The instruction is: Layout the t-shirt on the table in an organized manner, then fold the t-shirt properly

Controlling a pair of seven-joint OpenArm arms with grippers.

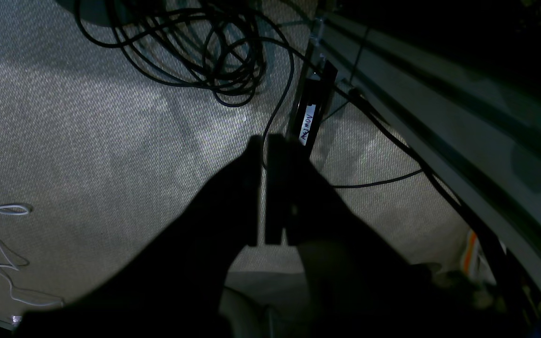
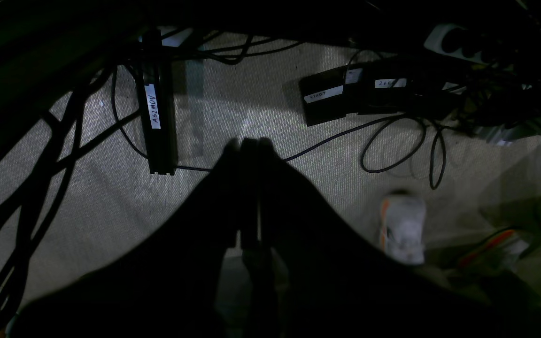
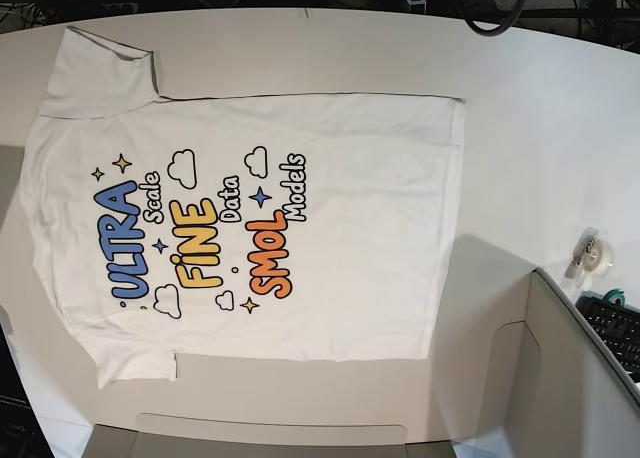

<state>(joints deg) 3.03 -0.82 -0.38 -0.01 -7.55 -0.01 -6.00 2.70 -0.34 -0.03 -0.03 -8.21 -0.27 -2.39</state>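
The white t-shirt (image 3: pixel 330 228) lies spread flat on the white table (image 3: pixel 540 108), print side up, with its collar end at the left and hem at the right. One sleeve reaches the far left corner; the near sleeve is by the front edge. Neither arm appears in the base view. In the left wrist view my left gripper (image 1: pixel 262 141) hangs over carpeted floor, shut and holding nothing. My right gripper (image 2: pixel 248 141) is likewise shut and empty above the floor in the right wrist view.
A tape roll (image 3: pixel 597 255) sits on the table's right side, beside a grey panel (image 3: pixel 570 378) with a keyboard (image 3: pixel 615 328). Under the grippers lie black cables (image 1: pixel 195 47), a labelled black bar (image 2: pixel 158 112), labelled boxes (image 2: pixel 327 98) and a shoe (image 2: pixel 403 230).
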